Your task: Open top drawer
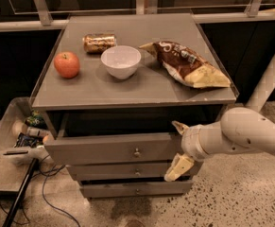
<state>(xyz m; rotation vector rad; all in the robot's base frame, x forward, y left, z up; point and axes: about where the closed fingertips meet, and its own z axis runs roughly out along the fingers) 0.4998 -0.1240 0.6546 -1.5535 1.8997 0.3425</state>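
Observation:
The top drawer (113,148) is the widest grey drawer of the cabinet, pulled out a little, with a small round metal knob (137,152) mid-front. Two slimmer grey drawers (127,170) sit below it. My gripper (178,148) is at the right end of the top drawer's front, its two cream fingers spread wide, one fingertip (178,126) above the drawer's top edge and the other (176,169) below it. It holds nothing. The white arm (250,136) reaches in from the right.
On the cabinet top (137,89) lie a red apple (66,64), a tipped can (99,42), a white bowl (121,61) and a chip bag (186,63). A clear bin (14,136) with items stands left on the floor, with cables (47,193) nearby.

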